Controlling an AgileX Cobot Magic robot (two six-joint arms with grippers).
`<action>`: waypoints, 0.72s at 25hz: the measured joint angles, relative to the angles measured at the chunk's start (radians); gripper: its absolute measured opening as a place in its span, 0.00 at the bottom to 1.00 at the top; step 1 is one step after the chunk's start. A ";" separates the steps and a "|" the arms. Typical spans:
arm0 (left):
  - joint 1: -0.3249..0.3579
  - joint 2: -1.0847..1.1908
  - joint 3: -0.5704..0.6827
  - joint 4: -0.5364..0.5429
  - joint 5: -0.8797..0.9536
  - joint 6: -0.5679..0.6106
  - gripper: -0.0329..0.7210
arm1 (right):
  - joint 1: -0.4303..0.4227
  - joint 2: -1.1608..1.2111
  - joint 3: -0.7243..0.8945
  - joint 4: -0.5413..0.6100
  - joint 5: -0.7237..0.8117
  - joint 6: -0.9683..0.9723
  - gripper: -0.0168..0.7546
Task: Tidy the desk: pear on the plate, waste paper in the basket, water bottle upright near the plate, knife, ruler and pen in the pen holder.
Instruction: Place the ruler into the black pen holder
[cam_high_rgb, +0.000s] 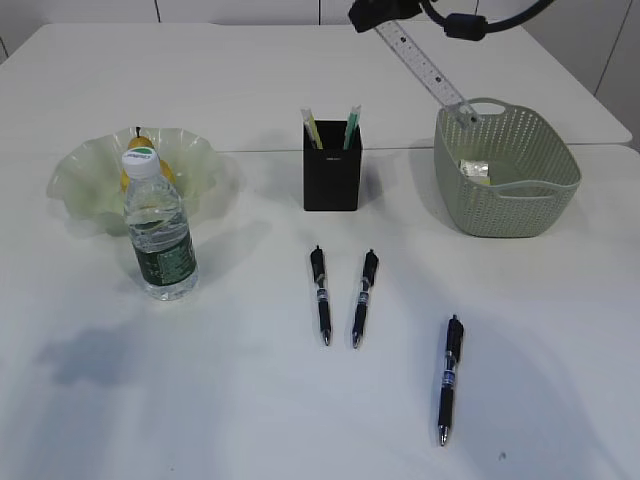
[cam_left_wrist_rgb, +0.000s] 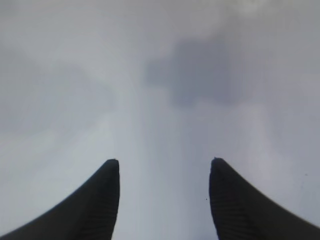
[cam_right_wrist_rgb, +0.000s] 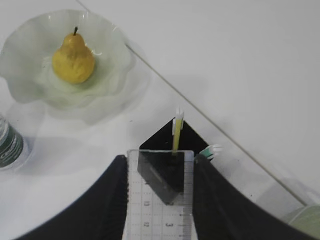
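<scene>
My right gripper (cam_high_rgb: 383, 20) hangs high at the back, shut on the clear ruler (cam_high_rgb: 428, 70), which slants down toward the basket's (cam_high_rgb: 505, 170) rim. In the right wrist view the ruler (cam_right_wrist_rgb: 159, 205) lies between the fingers, with the black pen holder (cam_right_wrist_rgb: 161, 139) below and showing through it. Two knives (cam_high_rgb: 312, 128) (cam_high_rgb: 352, 126) stand in the pen holder (cam_high_rgb: 332, 170). Three pens (cam_high_rgb: 320, 295) (cam_high_rgb: 364, 297) (cam_high_rgb: 449, 378) lie on the desk (cam_high_rgb: 250, 400). The pear (cam_right_wrist_rgb: 73, 57) rests in the plate (cam_right_wrist_rgb: 30, 85). The water bottle (cam_high_rgb: 158, 228) stands upright before the plate. Waste paper (cam_high_rgb: 475, 168) is in the basket. My left gripper (cam_left_wrist_rgb: 164, 162) is open over bare desk.
A seam between two tabletops (cam_high_rgb: 260, 150) runs behind the pen holder. The desk's back right corner (cam_high_rgb: 620, 135) lies far beyond the basket. My left arm's shadow (cam_high_rgb: 90, 355) falls on the front left of the desk.
</scene>
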 joint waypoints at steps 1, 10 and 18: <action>0.000 0.000 0.000 0.000 0.004 0.000 0.58 | -0.004 0.000 0.000 0.005 -0.028 0.000 0.39; 0.000 0.000 0.000 0.000 0.017 0.000 0.58 | -0.005 0.071 0.000 0.096 -0.227 0.000 0.39; 0.000 0.000 0.000 0.000 0.019 0.000 0.58 | -0.005 0.176 0.000 0.180 -0.401 0.000 0.39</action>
